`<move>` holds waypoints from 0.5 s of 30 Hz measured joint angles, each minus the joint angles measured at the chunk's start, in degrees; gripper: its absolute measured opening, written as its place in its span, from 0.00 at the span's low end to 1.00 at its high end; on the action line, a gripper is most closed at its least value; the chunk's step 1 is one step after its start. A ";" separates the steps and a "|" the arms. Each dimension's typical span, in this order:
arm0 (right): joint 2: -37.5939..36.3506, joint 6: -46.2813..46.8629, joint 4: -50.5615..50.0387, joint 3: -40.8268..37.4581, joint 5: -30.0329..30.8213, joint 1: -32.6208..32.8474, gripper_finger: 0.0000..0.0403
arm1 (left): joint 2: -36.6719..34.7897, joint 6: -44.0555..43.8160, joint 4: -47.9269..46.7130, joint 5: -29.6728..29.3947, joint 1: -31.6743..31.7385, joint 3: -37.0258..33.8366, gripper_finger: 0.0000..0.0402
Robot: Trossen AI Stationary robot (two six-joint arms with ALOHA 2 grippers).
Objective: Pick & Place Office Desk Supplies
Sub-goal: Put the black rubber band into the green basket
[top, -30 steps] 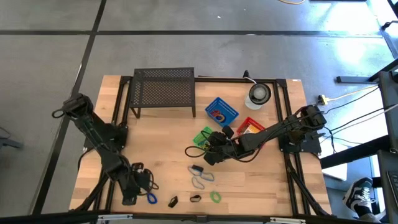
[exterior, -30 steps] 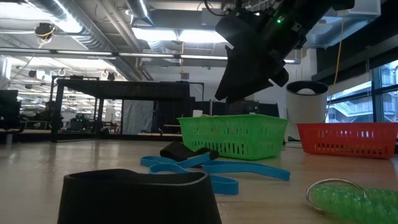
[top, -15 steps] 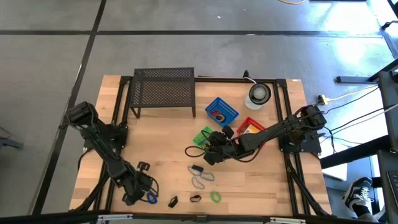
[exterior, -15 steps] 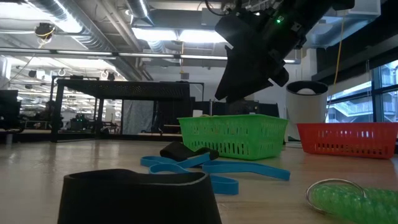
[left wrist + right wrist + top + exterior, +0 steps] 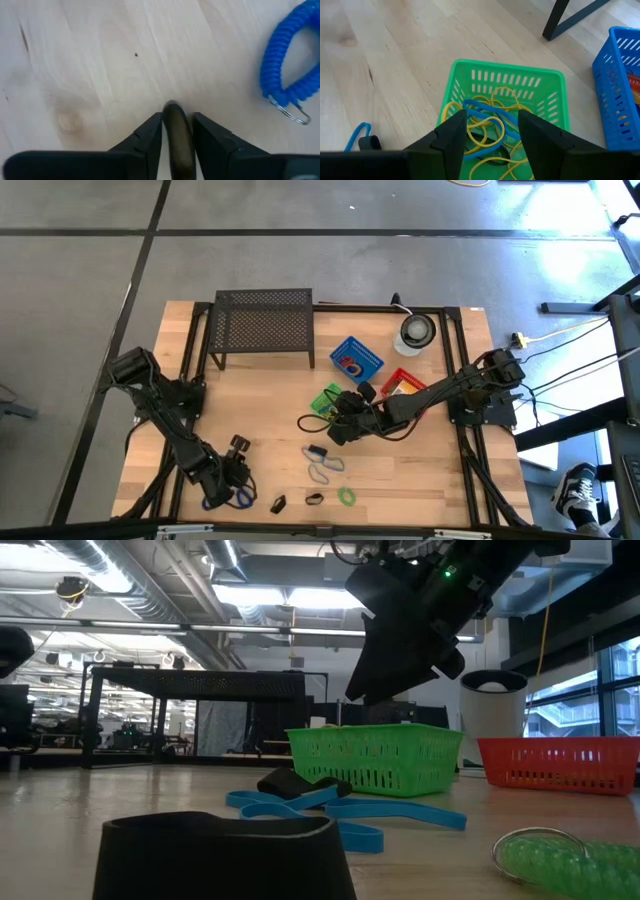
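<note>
Supplies were scattered along the near table edge, with both grippers poised low.

The left gripper (image 5: 222, 485) was closing on a thin dark loop (image 5: 177, 137), just beside a blue coiled loop (image 5: 285, 65). Farther in, the right gripper (image 5: 487, 132) was held parted above the green basket (image 5: 555, 107) of yellow and blue bands (image 5: 487, 117); a blue basket (image 5: 356, 360) stood beyond.

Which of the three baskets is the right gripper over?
The green basket: the right gripper hangs over its rubber bands. The blue basket and red basket sit farther back.

Green basket (image 5: 506, 100); blue coil (image 5: 285, 60); black clip (image 5: 278, 503)
</note>
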 joint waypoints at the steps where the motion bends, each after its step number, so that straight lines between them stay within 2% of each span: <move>1: 0.00 0.01 0.00 0.00 0.00 -0.02 0.44 | 0.12 0.00 0.01 -0.03 0.02 0.00 0.22; 7: 0.00 0.00 0.00 0.00 0.00 -0.02 0.44 | -0.11 -0.35 0.09 1.97 0.18 -0.09 0.03; 12: 0.00 0.02 0.01 0.00 0.00 -0.02 0.44 | -1.25 0.11 2.84 -0.03 0.30 -0.37 0.02; 15: 0.00 0.02 0.21 -0.02 0.00 0.00 0.44 | -3.09 -0.19 4.70 -5.90 1.73 -0.57 0.01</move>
